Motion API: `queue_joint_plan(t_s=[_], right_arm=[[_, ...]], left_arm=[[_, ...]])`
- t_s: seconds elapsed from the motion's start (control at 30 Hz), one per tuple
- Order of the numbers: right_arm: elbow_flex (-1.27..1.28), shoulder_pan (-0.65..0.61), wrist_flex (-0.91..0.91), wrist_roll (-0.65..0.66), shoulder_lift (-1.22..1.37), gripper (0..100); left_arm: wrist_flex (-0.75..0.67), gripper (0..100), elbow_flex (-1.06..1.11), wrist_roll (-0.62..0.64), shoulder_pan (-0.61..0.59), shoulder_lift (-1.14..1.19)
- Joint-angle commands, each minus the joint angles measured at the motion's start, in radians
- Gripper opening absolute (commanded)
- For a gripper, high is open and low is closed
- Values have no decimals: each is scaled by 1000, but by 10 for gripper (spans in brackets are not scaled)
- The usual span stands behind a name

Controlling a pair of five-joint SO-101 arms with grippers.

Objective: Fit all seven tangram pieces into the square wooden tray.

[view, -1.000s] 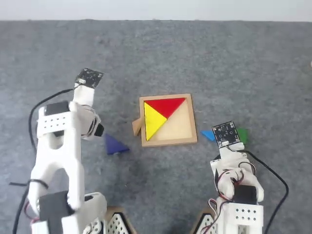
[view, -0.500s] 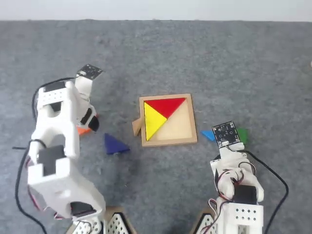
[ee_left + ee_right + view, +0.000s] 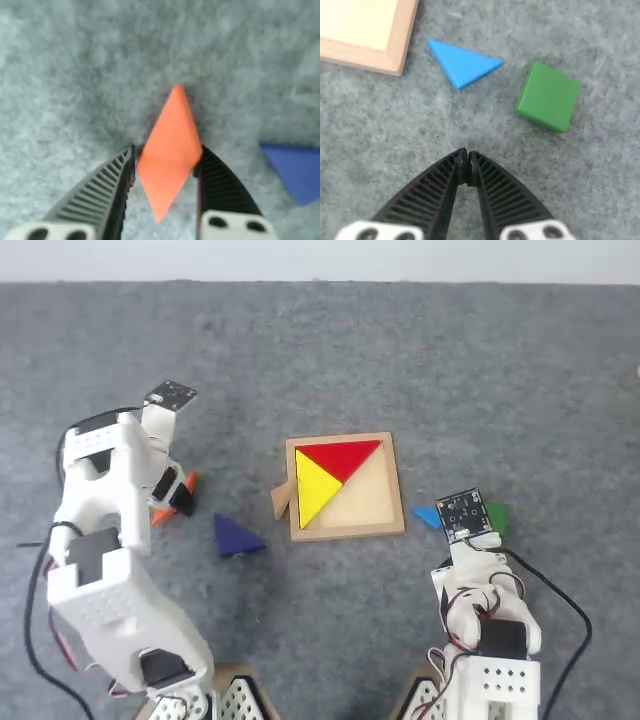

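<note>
The square wooden tray (image 3: 392, 480) holds a red triangle (image 3: 340, 456) and a yellow triangle (image 3: 315, 489). An orange parallelogram (image 3: 170, 150) lies on the grey carpet well left of the tray, and my left gripper (image 3: 165, 151) is part open around it, with its fingers (image 3: 114, 184) on both sides. From above, the orange parallelogram (image 3: 170, 502) peeks out under the left gripper (image 3: 172, 495). My right gripper (image 3: 466, 155) is shut on nothing, just short of a light blue triangle (image 3: 462, 66) and a green square (image 3: 547, 96).
A dark blue triangle (image 3: 236, 537) lies between the left arm and the tray. A wood-coloured piece (image 3: 283, 498) leans against the tray's left edge. The light blue triangle (image 3: 427, 517) and green square (image 3: 498, 517) sit right of the tray, by the right arm (image 3: 470, 540).
The left arm swung left and drew back from the dark blue triangle to the orange parallelogram, which came into sight under it. The right arm stayed still.
</note>
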Motion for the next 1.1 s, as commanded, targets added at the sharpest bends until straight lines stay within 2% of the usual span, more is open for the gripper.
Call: queue_joint_plan(t_s=[0.0,0.37,0.5,0.63,0.83,1.0,1.07], right_arm=[[15,-2,2,9,-13,8],[15,-2,2,9,-13,8],[15,-2,2,9,-13,8],[15,-2,2,9,-13,8],[15,-2,2,9,-13,8],[15,-2,2,9,-13,8],[15,-2,2,9,-13,8]], left_arm=[[-28,122,-88,-9,-32,12],[318,116,-417,-68,-26,23],[417,85,-440,-69,28,17],[563,64,-433,-69,158,17],[532,40,-410,-41,339,25],[385,46,-412,92,318,21],[307,77,-412,155,302,21]])
